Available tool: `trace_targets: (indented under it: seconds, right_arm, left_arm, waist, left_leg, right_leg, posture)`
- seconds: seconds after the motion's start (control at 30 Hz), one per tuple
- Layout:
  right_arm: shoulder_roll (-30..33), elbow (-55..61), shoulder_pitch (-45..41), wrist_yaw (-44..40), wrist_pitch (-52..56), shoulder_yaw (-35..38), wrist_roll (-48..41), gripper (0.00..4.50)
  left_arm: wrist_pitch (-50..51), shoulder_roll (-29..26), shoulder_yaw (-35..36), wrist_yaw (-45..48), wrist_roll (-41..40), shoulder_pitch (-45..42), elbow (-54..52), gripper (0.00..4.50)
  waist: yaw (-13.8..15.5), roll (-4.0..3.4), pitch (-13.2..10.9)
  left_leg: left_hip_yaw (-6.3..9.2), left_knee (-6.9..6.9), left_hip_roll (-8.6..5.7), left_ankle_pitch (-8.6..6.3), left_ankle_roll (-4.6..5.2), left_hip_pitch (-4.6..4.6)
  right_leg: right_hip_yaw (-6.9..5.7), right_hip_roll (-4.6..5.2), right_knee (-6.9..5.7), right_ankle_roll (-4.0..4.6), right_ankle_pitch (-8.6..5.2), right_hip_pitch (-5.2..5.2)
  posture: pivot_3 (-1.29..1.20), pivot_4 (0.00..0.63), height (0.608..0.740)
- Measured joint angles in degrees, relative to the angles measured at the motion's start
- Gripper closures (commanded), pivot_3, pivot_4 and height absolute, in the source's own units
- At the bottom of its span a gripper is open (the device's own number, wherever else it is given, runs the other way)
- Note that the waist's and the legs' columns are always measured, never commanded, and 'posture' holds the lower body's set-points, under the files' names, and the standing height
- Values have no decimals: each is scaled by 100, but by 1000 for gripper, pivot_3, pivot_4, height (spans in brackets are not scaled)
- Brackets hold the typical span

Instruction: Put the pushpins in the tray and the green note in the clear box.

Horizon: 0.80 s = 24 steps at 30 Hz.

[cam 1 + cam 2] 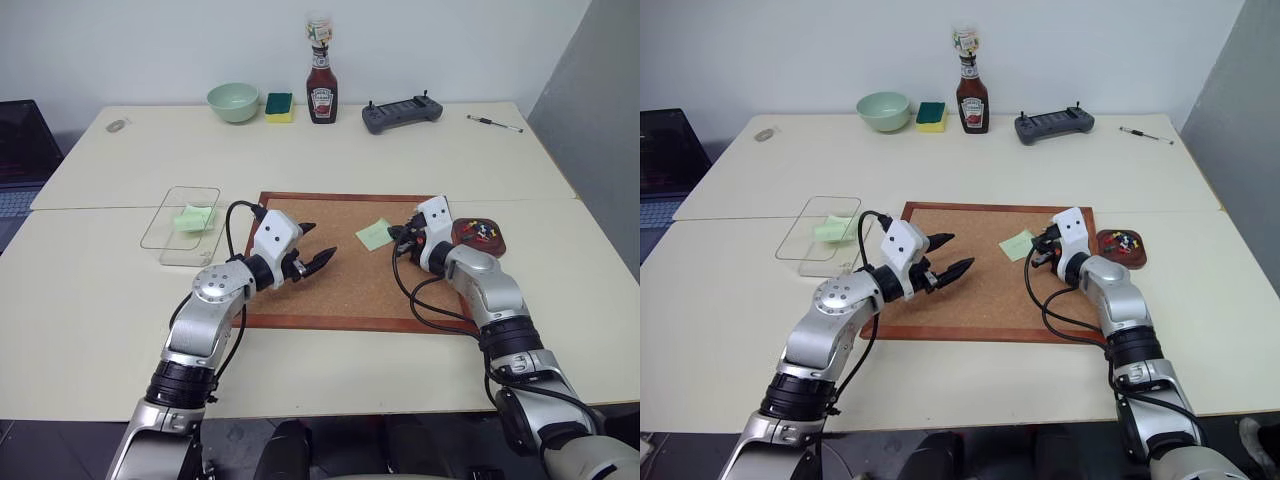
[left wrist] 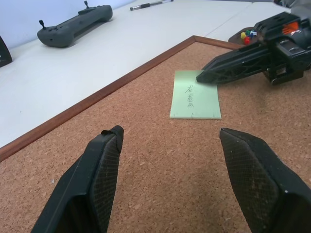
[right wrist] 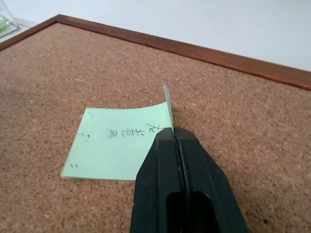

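Observation:
The green note (image 3: 114,143) lies on the corkboard (image 1: 340,290) just behind and right of its middle, with handwriting on it. My right gripper (image 3: 172,133) is shut on the note's right edge, which is bent up between the fingers. The left gripper (image 1: 318,243) hovers open over the middle of the board, pointing at the note, nothing in it. The tray (image 1: 497,245) sits just right of the board with the pushpins (image 1: 483,233) lying in it. The clear box (image 1: 160,225) stands left of the board and holds another green paper (image 1: 195,217).
Along the table's back edge stand a pale green bowl (image 1: 233,101), a green-and-yellow sponge (image 1: 279,106), a ketchup bottle (image 1: 321,88), a grey controller (image 1: 402,112) and a pen (image 1: 494,123). A laptop (image 1: 20,150) sits at the far left.

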<state>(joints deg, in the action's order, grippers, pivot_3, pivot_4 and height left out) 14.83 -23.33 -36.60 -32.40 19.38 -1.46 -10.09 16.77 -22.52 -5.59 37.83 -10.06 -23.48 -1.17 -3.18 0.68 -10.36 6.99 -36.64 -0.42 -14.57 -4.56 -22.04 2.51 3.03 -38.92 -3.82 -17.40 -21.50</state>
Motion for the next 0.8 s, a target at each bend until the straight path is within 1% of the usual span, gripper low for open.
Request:
trace_targets:
  seconds: [0.17,0.43,0.53,0.63,0.67,0.73,0.8]
  right_arm:
    - [3,78,21,-125,-138,-9,-10,4490]
    - [72,585,185,-797,-256,-55,-214,4490]
    - [84,734,216,-973,-271,-105,-251,4490]
    - [82,785,226,-1035,-276,-105,-264,4490]
    - [78,798,227,-1041,-276,-105,-265,4500]
    - [64,838,228,-1049,-277,-109,-266,4500]
    - [60,871,232,-1060,-277,-112,-266,4500]
  left_arm:
    - [-18,7,25,3,-9,-124,170,1160]
    - [164,89,155,203,-332,-597,724,1160]
    - [249,155,152,361,-427,-802,1068,1160]
    - [365,129,142,718,-548,-973,1304,1160]
    - [388,122,132,830,-564,-1013,1351,891]
    - [327,63,74,1048,-534,-1139,1575,642]
    - [187,-8,29,1179,-454,-1251,1827,224]
  waist:
    - [-1,0,0]
    - [-3,1,-1]
    - [-4,2,-1]
    - [-6,2,-1]
    - [-6,2,-1]
    - [-6,2,-1]
    - [-6,2,-1]
  left_leg:
    - [0,0,0,0,0,0]
    - [1,0,-1,0,0,-1]
    - [2,0,-1,0,0,-1]
    - [1,0,-1,0,0,-2]
    - [1,0,-1,0,0,-1]
    - [1,0,-1,0,0,-1]
    - [1,0,-1,0,0,-1]
  right_leg:
    - [0,0,0,0,0,0]
    - [-1,0,1,0,0,0]
    - [-3,0,0,0,0,-1]
    - [-2,0,0,0,0,-2]
    - [-2,0,0,0,0,-2]
    - [-3,-1,0,0,0,-3]
    - [-2,-1,-1,0,0,-3]
  posture:
    - [0,150,740]
    - [0,150,740]
    - [0,150,740]
    - [0,150,740]
    - [0,150,740]
    - [0,150,740]
    - [0,150,740]
